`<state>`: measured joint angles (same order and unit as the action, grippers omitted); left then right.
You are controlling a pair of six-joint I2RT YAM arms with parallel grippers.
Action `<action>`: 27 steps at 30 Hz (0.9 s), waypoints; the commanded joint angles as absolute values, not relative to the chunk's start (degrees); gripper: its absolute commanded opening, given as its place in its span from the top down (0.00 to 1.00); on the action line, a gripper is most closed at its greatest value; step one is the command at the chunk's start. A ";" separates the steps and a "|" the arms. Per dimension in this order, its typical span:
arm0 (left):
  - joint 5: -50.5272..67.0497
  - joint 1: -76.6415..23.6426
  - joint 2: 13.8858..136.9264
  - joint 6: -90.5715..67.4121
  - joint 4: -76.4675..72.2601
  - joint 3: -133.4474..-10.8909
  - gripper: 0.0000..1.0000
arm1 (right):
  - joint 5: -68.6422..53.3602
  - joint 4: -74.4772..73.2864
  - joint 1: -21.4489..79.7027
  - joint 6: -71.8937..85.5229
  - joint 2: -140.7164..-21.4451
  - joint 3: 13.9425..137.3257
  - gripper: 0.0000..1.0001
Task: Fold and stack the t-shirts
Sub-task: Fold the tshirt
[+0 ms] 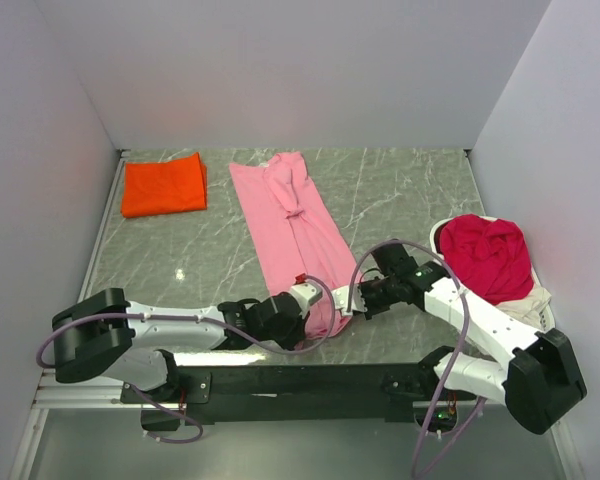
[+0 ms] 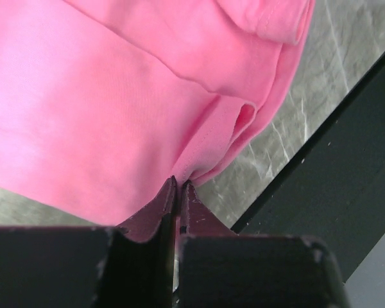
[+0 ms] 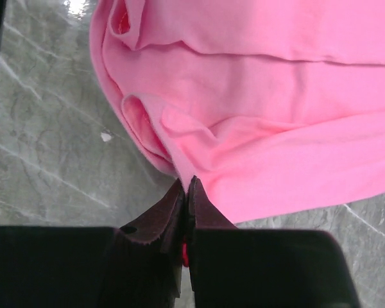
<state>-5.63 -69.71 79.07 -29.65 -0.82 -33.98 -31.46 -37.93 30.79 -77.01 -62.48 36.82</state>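
The light pink t-shirt point(image 1: 292, 230) lies folded into a long strip down the middle of the table. My left gripper point(image 1: 315, 295) is shut on its near hem at the left corner; the cloth point(image 2: 115, 115) fills the left wrist view. My right gripper point(image 1: 358, 298) is shut on the near hem at the right corner, seen in the right wrist view point(image 3: 256, 128). The orange-red t-shirt point(image 1: 163, 185) lies folded square at the far left. A crimson t-shirt point(image 1: 488, 255) lies crumpled on a cream one point(image 1: 536, 305) at the right edge.
The marble table point(image 1: 400, 190) is walled by white panels on three sides. A black rail point(image 1: 300, 380) runs along the near edge, close to the pink hem. Both arms' cables loop above the near table edge.
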 commanded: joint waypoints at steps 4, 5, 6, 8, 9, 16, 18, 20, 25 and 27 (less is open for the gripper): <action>-3.87 -66.37 74.89 -27.34 -3.16 -33.84 1.00 | -33.31 -38.67 29.53 -74.71 -65.04 41.66 1.00; -3.69 -65.92 74.45 -27.16 -3.16 -33.58 1.00 | -33.14 -38.58 29.53 -74.88 -65.04 41.92 1.00; -3.08 -65.31 73.57 -27.07 -3.69 -33.49 1.00 | -33.22 -38.50 29.18 -74.80 -65.13 42.01 1.00; -1.94 -63.03 72.60 -26.63 -4.39 -33.14 1.00 | -33.31 -38.76 28.92 -74.88 -65.74 42.71 1.00; -0.63 -62.23 72.08 -26.11 -4.57 -33.13 1.00 | -33.31 -38.85 28.65 -74.88 -66.00 43.06 1.00; 4.38 -52.67 72.59 -22.07 -4.75 -36.29 1.00 | -32.87 -37.97 26.02 -75.41 -72.05 47.98 1.00; 5.44 -50.55 74.17 -20.66 -4.48 -37.26 1.00 | -33.31 -38.41 25.14 -75.67 -74.52 51.58 1.00; 6.76 -47.21 75.58 -19.69 -3.61 -39.28 1.00 | -33.49 -38.50 24.00 -75.94 -78.56 55.78 1.00; 9.92 -38.79 81.55 -17.05 -2.55 -45.16 1.00 | -34.54 -39.55 22.41 -75.15 -90.84 66.51 1.00; 12.30 -36.40 84.44 -16.35 -2.11 -47.19 1.00 | -34.80 -39.81 22.32 -74.53 -94.64 72.66 1.00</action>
